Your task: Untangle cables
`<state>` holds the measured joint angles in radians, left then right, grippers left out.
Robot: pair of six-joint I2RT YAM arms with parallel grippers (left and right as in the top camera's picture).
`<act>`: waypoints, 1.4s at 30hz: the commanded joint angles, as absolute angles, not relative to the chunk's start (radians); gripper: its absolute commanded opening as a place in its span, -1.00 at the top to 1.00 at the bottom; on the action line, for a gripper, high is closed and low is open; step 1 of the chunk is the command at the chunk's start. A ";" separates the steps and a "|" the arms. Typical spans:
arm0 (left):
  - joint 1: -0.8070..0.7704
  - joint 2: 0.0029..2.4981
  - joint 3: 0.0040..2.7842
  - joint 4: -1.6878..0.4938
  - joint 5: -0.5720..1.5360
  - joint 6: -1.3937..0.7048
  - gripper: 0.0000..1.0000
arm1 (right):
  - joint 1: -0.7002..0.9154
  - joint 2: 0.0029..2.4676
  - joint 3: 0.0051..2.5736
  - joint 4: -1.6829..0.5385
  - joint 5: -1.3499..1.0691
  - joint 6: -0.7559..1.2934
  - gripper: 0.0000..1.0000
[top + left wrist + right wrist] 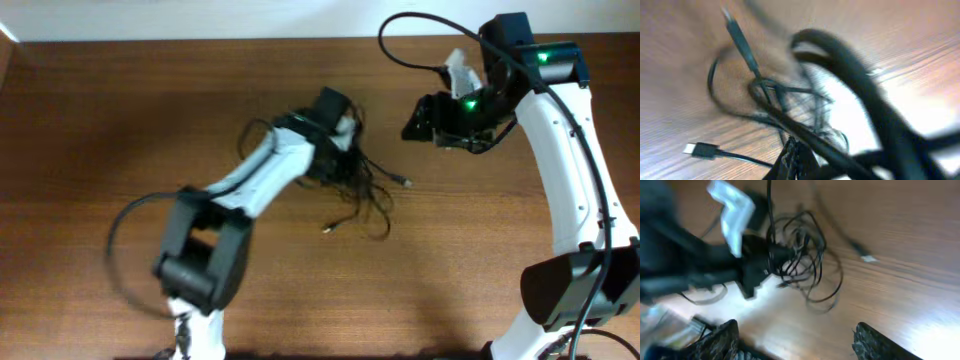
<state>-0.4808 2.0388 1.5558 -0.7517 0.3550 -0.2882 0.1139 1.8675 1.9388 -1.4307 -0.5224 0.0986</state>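
Thin black plug-ended cables lay clumped midway between the edges of the brown wooden table. The left gripper pinched some strands tight, probably to pull one free. The right gripper hovered beside them, fingers wide.

From where I stand there is a table, a broad brown top whose straight wood grain runs left to right across the overhead frame and fills it from the lower edge almost to the top. Along the top edge of that frame a pale strip lies beyond the table's far side, and whether it is wall or floor I cannot tell. In the left wrist view the same wood shows blurred in the upper right of the frame, and in the right wrist view it takes the right half, with a bright patch of glare in the lower right corner.
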 commanded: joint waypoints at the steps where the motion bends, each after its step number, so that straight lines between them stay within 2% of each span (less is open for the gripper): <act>1: -0.381 1.769 1.640 -0.744 0.577 -0.342 1.00 | 0.179 1.861 1.934 -1.374 -0.681 0.022 -0.46; 6: -0.338 1.657 1.640 -0.760 0.575 -0.487 1.00 | 0.267 1.861 1.934 -1.228 -0.757 0.022 -0.46; 9: -0.337 1.658 1.640 -0.912 0.313 -0.591 1.00 | 0.282 1.861 1.934 -1.184 -0.775 0.022 -0.46; 11: -0.337 1.658 1.639 -0.993 0.213 -0.645 1.00 | 0.282 1.861 1.934 -1.183 -0.774 0.014 -0.46; 17: -0.337 1.658 1.639 -1.060 0.213 -0.715 1.00 | 0.401 1.871 1.934 -1.147 -0.720 0.014 -0.46; 22: -0.336 1.658 1.639 -1.060 0.269 -0.715 1.00 | 0.492 1.873 1.934 -1.076 -0.559 0.158 -0.38; 25: -0.326 1.658 1.639 -1.053 0.341 -0.715 1.00 | 0.493 1.877 1.934 -1.050 -0.531 0.204 -0.36; 31: -0.272 1.658 1.639 -1.040 0.612 -0.714 1.00 | 0.493 1.914 1.934 -0.968 -0.530 0.271 -0.30; 34: -0.257 1.658 1.639 -1.040 0.644 -0.714 1.00 | 0.490 1.914 1.934 -0.956 -0.437 0.287 -0.27; 37: -0.227 1.658 1.639 -1.040 0.685 -0.703 1.00 | 0.479 1.920 1.934 -1.015 -0.177 0.335 -0.01; 41: -0.220 1.658 1.639 -1.036 0.699 -0.678 1.00 | 0.427 1.920 1.934 -1.016 -0.157 0.343 0.48; 42: -0.220 1.658 1.639 -1.024 0.725 -0.652 1.00 | 0.424 1.920 1.934 -1.016 -0.168 0.342 0.55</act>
<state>-0.2264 1.6653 1.6371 -1.0397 0.6571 -0.7162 0.4458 1.9110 1.9324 -1.0172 -0.2047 0.3325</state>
